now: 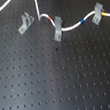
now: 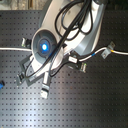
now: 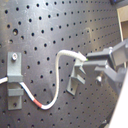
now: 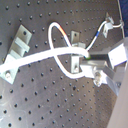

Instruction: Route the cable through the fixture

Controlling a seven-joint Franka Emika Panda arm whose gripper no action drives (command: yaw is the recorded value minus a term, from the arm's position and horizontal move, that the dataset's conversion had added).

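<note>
The white cable (image 1: 81, 21) runs through the middle clip (image 1: 58, 27) and the right clip (image 1: 98, 13), with its red band between the left and middle clips. One strand rises out of the first exterior view's top edge. The fixture (image 1: 25, 22), the left slanted grey clip, holds no cable. In the first wrist view my gripper (image 3: 86, 62) is shut on the cable (image 3: 56, 75) partway along, just above a grey clip (image 3: 74, 81). The second wrist view shows the gripper (image 4: 86, 59) with the cable (image 4: 40, 56) looping beside it. The gripper itself is out of the first exterior view.
The black perforated board (image 1: 60, 80) carries all three clips. In the second exterior view the arm and its base (image 2: 45, 45) cover the middle of the board and hide the gripper. A stretch of cable (image 2: 107, 50) shows at the second exterior view's right.
</note>
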